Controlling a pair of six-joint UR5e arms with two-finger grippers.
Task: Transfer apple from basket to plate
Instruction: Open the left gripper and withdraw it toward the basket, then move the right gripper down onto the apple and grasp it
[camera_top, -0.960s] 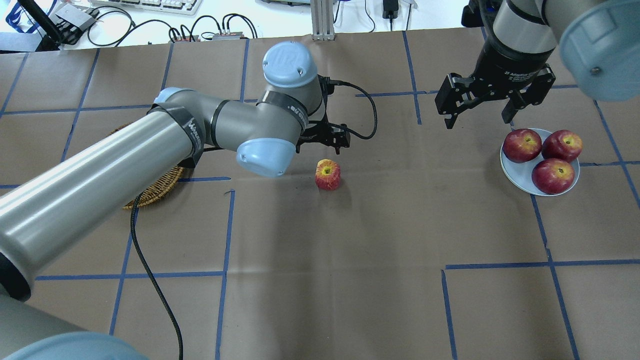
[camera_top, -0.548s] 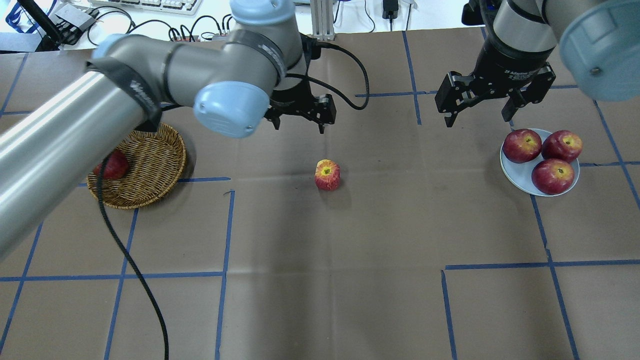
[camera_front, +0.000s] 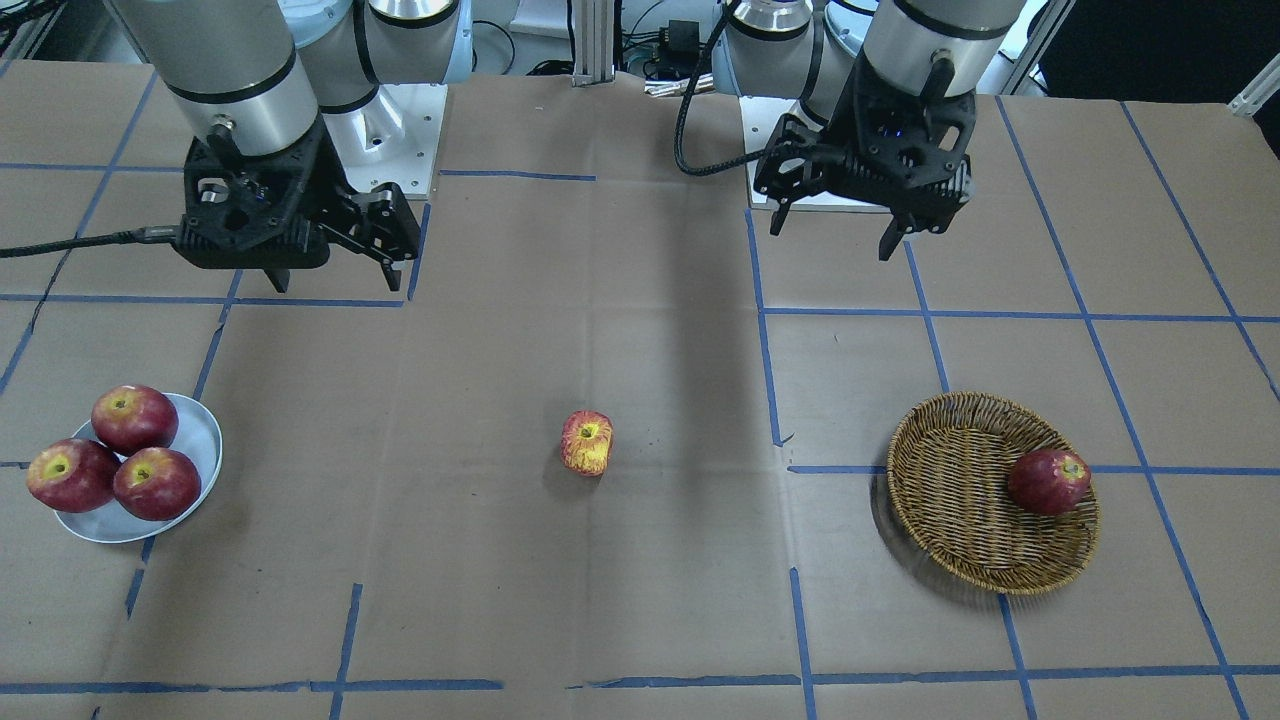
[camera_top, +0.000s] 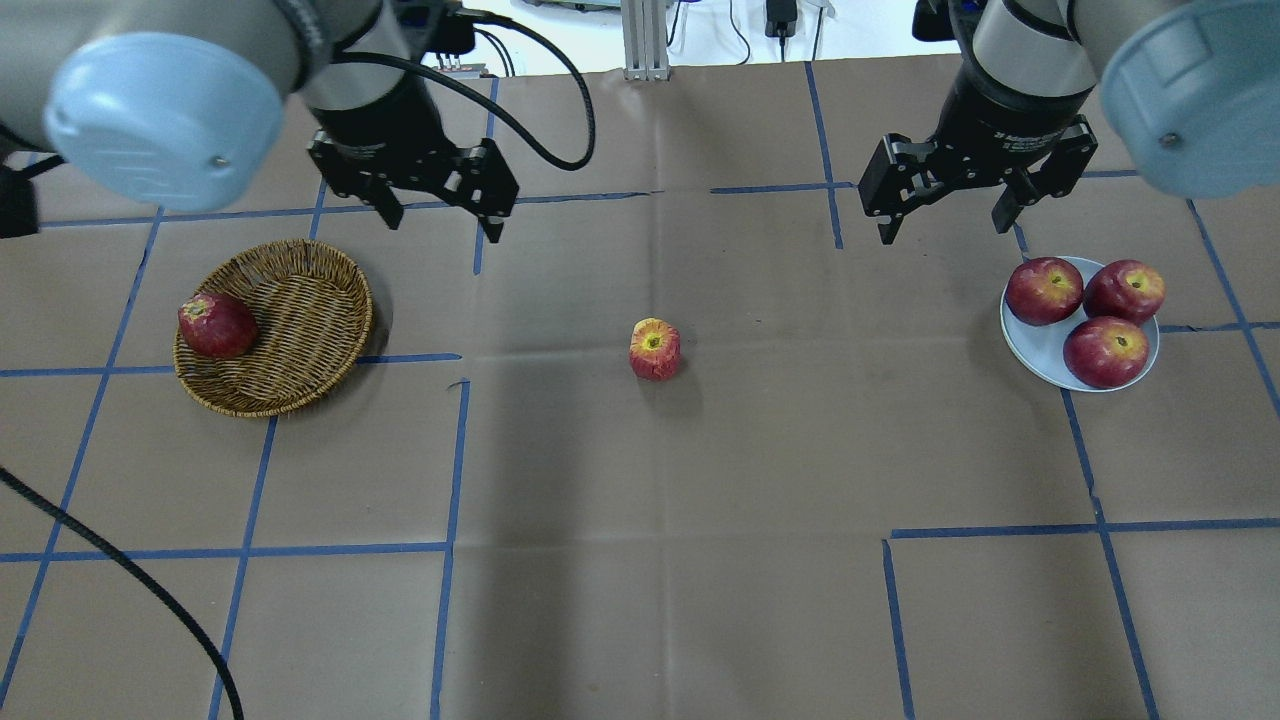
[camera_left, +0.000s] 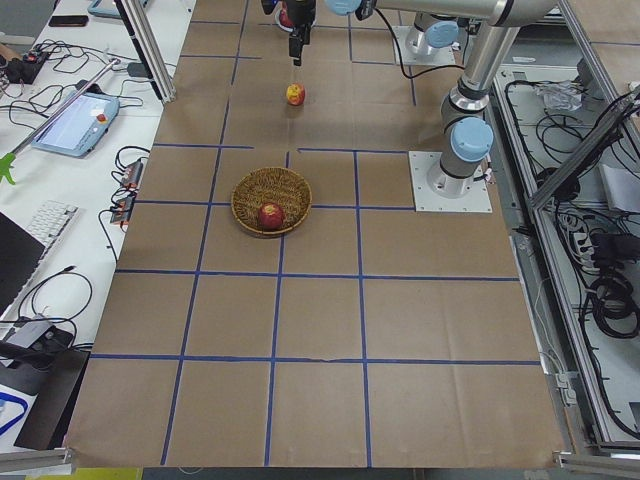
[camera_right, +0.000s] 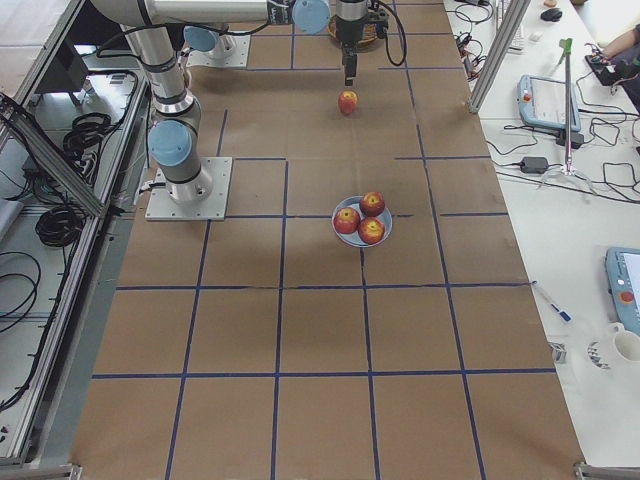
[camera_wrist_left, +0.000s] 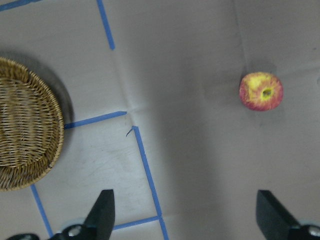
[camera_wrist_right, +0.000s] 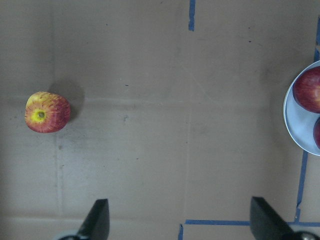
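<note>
The yellow-streaked red apple (camera_top: 655, 349) stands alone on the brown paper at the table's middle, outside the basket; it also shows in the front view (camera_front: 587, 442). The wicker basket (camera_top: 300, 290) sits at the left and holds one dark red apple (camera_top: 216, 325). The pale plate (camera_top: 1040, 350) at the right holds three dark red apples. My left gripper (camera_top: 443, 225) is open and empty, raised between basket and apple; its wrist view shows the apple (camera_wrist_left: 261, 91). My right gripper (camera_top: 942, 230) is open and empty, raised left of the plate; its wrist view shows the apple (camera_wrist_right: 47, 112).
Blue tape lines grid the brown paper. A black cable (camera_top: 130, 590) trails over the near left of the table. Cables and a keyboard lie past the table's far edge. Both arm bases (camera_front: 400, 120) stand at the robot's side.
My left arm has swung away from above the apple, up and to the left, uncovering the basket. My right gripper has shifted slightly. The apple has not moved.
</note>
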